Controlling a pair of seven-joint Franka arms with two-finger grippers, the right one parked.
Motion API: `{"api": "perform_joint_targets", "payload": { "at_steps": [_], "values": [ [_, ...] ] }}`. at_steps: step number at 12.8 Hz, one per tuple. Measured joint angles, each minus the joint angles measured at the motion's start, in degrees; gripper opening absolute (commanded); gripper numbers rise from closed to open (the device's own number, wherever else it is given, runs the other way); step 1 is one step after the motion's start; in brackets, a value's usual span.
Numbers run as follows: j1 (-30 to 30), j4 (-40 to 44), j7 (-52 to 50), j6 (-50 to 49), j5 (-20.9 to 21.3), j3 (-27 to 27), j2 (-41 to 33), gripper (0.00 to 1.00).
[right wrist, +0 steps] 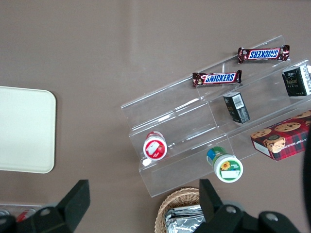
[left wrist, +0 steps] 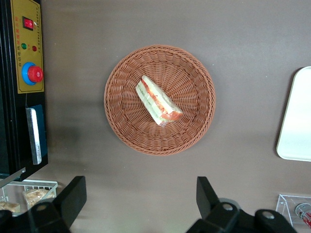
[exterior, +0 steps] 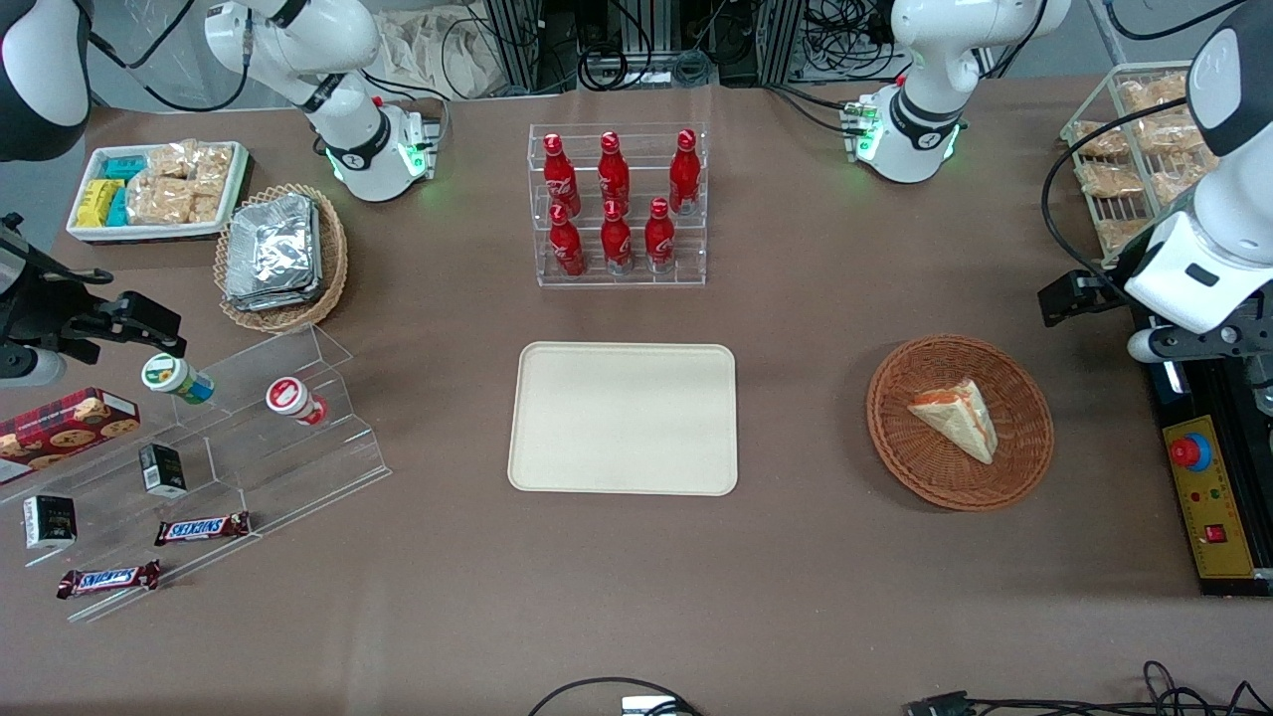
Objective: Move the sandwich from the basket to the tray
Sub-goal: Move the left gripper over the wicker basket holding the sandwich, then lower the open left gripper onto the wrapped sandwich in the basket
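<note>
In the basket (left wrist: 160, 99), sandwich (left wrist: 159, 101) lies apart from wide-spread gripper (left wrist: 141, 196).

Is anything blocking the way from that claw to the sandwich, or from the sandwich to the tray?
Nothing visible. The open gripper hangs above bare table beside the basket; the sandwich lies uncovered, and only bare tablecloth separates it from the tray.

Legible markings on the worktop items.
"SNICKERS" stands in white letters on two brown candy bars (right wrist: 216, 78) (right wrist: 263, 53) lying on the clear acrylic step display (right wrist: 194, 126); the red bottles (exterior: 617, 199) in the clear rack carry white script too small to read.

The gripper (left wrist: 138, 196) bears no readable marking.
</note>
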Motion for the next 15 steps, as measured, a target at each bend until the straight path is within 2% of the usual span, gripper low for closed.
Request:
{"api": "perform_joint_targets", "payload": {
  "at_steps": [10,12,15],
  "values": [
    [0.02,1.08,-1.78,-0.74,0.0,0.04,3.37,1.0],
    [0.05,-0.58,-8.46,0.42,0.0,0.08,4.06,1.0],
    [0.06,-6.29,-22.03,8.74,-0.41,0.07,4.36,1.0]
  ]
}}
